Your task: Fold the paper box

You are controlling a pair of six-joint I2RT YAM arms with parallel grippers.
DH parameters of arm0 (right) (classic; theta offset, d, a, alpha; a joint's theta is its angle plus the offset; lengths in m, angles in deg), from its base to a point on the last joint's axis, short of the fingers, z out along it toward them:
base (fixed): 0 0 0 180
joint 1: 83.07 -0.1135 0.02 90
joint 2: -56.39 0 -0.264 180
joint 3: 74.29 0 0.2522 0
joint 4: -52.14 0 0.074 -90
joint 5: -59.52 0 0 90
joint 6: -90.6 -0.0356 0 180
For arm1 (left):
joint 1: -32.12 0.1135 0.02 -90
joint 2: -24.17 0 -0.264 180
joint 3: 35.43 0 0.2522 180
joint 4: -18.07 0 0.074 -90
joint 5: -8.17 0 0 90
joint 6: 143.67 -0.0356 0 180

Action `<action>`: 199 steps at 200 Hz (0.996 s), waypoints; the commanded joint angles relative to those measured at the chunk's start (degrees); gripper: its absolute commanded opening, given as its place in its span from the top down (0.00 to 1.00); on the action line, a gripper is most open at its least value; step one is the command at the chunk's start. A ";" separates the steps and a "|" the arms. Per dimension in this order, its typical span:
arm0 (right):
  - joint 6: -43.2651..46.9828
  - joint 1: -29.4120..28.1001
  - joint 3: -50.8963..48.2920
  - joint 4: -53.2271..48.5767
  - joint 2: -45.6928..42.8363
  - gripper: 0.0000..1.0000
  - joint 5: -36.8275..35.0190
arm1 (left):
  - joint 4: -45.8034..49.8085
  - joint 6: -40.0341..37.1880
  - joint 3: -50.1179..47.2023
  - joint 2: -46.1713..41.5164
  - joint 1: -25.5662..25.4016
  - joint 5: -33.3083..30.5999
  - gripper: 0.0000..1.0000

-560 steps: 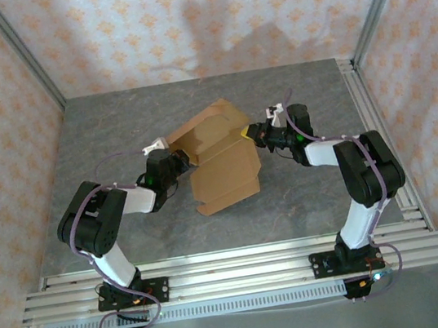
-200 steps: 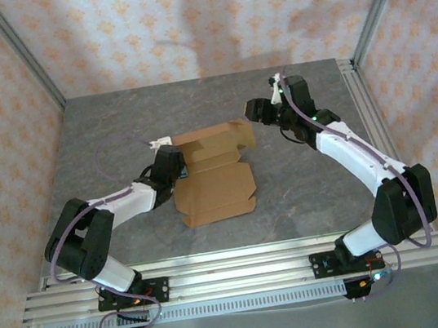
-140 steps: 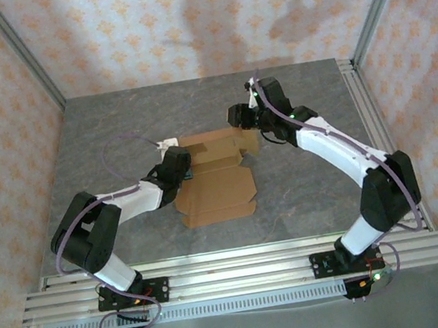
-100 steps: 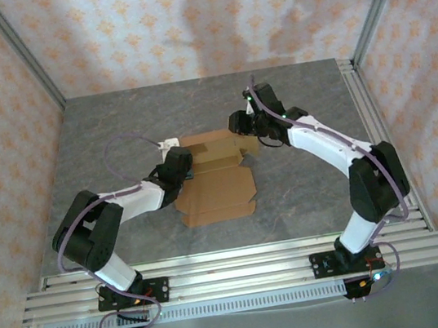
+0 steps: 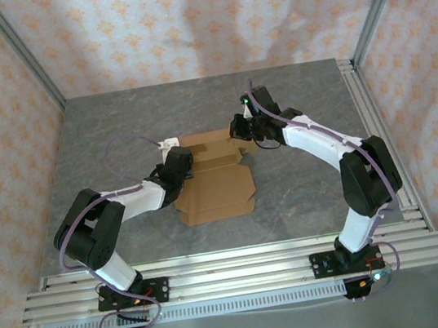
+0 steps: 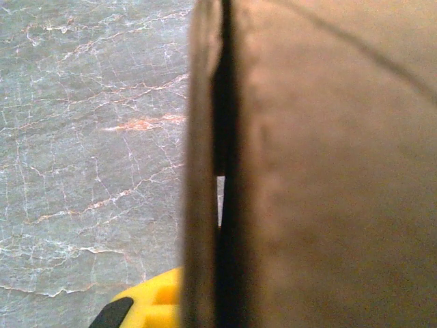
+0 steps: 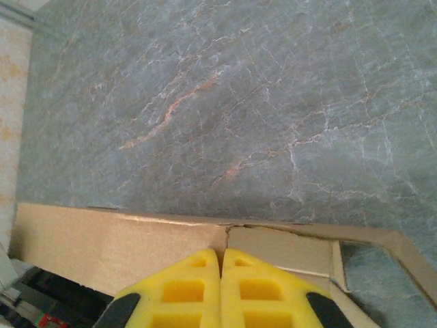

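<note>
Paper box (image 5: 215,183) lies mid-worktop (image 5: 116,138), partly folded. Right pincer (image 7: 220,263) at its far-right corner, pads pressed together, empty. Left pincer (image 5: 184,167) meets its left edge; blurred cardboard hides the grip: cannot tell.

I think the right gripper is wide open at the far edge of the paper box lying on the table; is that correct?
Not quite: the right gripper is shut, its yellow pads pressed together in the right wrist view. It is at the far edge of the paper box lying on the table.
</note>
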 commanded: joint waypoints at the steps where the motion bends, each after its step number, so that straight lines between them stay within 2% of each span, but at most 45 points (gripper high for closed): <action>1: 0.78 -0.18 1.46 -1.22 -0.17 1.00 -0.23 | 2.40 -1.18 0.11 1.73 -0.57 -0.42 1.00; 12: 1.03 -0.15 1.47 -1.42 -0.41 0.99 -0.64 | 2.33 -1.13 0.00 1.78 -0.56 -0.41 1.00; 16: 1.23 -0.15 1.47 -1.58 -0.58 0.93 -0.92 | 2.30 -1.11 -0.02 1.84 -0.58 -0.39 1.00; 29: 2.31 -0.14 1.30 -1.57 -1.54 0.66 -2.02 | 2.38 -1.14 0.10 1.83 -0.56 -0.31 1.00; 37: 3.22 -0.18 1.01 -1.47 -2.40 0.56 -2.43 | 2.51 -1.15 0.08 1.86 -0.56 -0.14 1.00; 60: 5.97 0.91 -1.45 0.66 -5.67 0.44 -0.61 | 3.56 -0.56 0.67 2.08 -0.47 0.36 1.00; 100: 5.99 8.65 -9.88 8.71 -13.21 0.42 5.53 | 3.98 -0.45 1.62 2.79 -0.30 3.64 1.00; 121: 6.71 13.38 -11.24 8.25 -13.80 0.44 6.20 | 3.45 -0.73 1.64 2.97 -0.30 4.85 1.00; 138: 8.61 17.26 -9.98 4.75 -10.57 0.49 5.87 | 3.74 -1.02 1.96 2.80 -0.30 5.82 1.00; 159: 11.85 20.43 -7.46 2.65 -4.19 0.53 9.04 | 4.18 -1.49 2.62 2.88 -0.30 6.43 1.00; 199: 15.58 19.85 -3.55 5.77 5.81 0.57 17.87 | 4.62 -0.88 3.02 3.50 -0.36 6.52 1.00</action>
